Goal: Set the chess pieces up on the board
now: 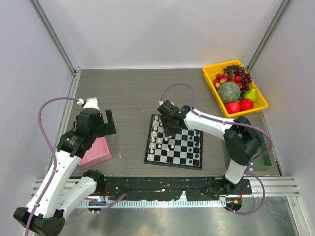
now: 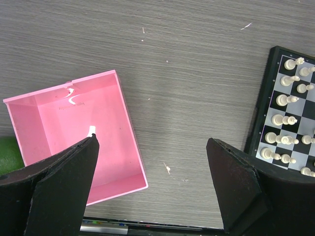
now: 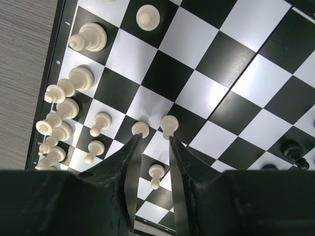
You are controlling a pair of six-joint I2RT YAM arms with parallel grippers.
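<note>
- The board [image 1: 174, 142] lies flat on the grey table [image 1: 123, 98], in front of the right arm's base and a little toward the middle; its thin black border shows all round.
- White chess pieces [image 1: 155, 135] stand along the board's left edge in roughly two files; a few stand further in; black ones [image 1: 197, 143] line the right edge.
- The right gripper [image 3: 155, 145] hangs low over the board's left half; its fingers [image 3: 135, 162] are parted by a narrow gap and grasp nothing that shows.
- In the right wrist view two white pawns [image 3: 140, 129] stand just past the fingertips, one before each tip; a third white pawn [image 3: 156, 173] shows in the gap between the fingers, apart from both.
- The left gripper [image 2: 152, 140] is released, its jaws spread wide, empty; it hovers over bare table between the pink box [image 2: 49, 147] and the board's left edge.
- The pink box is open at the top and sits left of the board, well apart from it; a small white thing [image 2: 91, 131] lies inside, beside the left finger's tip; whether it is a chess piece I cannot tell.
- A yellow tray [image 1: 209, 78] of fruit sits at the far right corner of the table.
</note>
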